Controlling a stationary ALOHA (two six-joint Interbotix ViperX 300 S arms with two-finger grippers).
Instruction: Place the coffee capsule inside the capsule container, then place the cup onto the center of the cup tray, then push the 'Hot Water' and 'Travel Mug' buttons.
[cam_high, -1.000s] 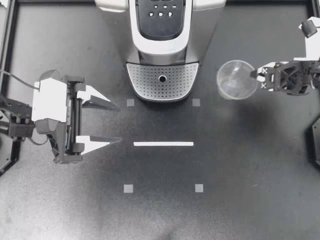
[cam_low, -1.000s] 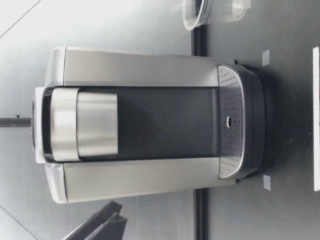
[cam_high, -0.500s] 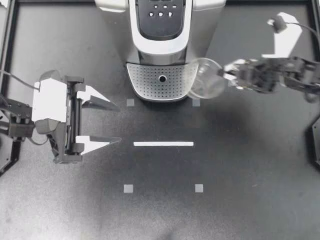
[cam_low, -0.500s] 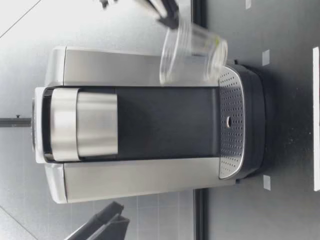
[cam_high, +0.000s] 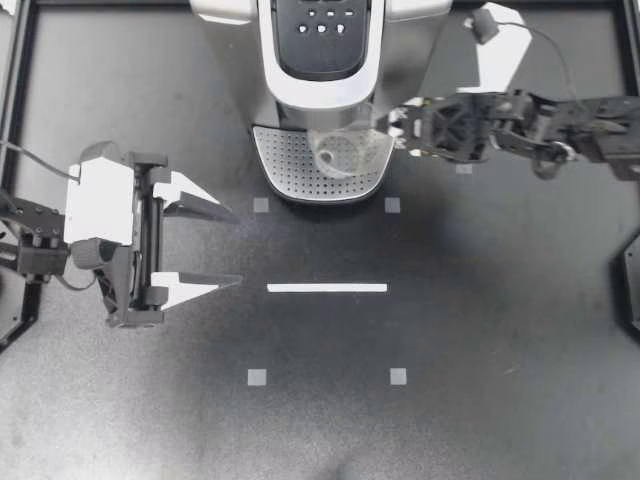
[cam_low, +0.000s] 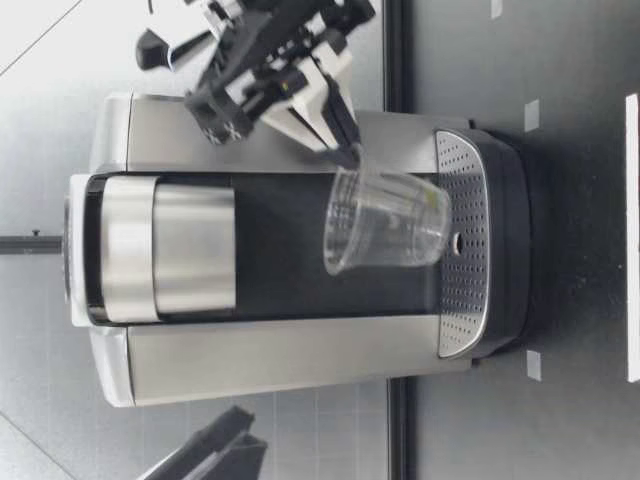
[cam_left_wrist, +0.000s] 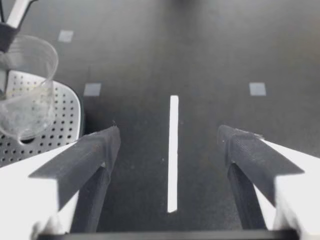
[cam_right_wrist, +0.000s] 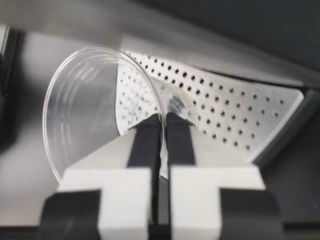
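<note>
Coffee machine (cam_high: 325, 60) at 12 o'clock is where the change lies. Since the earlier pictures my right arm has swung in from the 3 o'clock edge, and the right tool (cam_high: 397, 128) now sits just off the machine's 3 o'clock flank. With it has come the cup (cam_high: 340, 152), carried from open table onto the cup tray (cam_high: 285, 165). It is now roughly over the tray's middle, a shade toward 3 o'clock.

The right wrist view shows the tool pinched on the cup's rim wall, one finger (cam_right_wrist: 145, 140) inside and one outside. From table height the cup (cam_low: 385, 220) hangs slightly tilted with its base close above the tray; I cannot tell whether it touches. I judge the placing step nearly done, with lowering, levelling and letting go left. The buttons (cam_high: 322, 25) come afterwards. No coffee capsule shows in any view.

My left tool (cam_high: 235, 246) has not stirred at 9 o'clock, spread wide and holding nothing.

Dark and matte, the table (cam_high: 500, 330) carries only a white strip (cam_high: 327, 288) near centre and small grey squares (cam_high: 257, 377) around it, leaving free room toward 6 o'clock.
</note>
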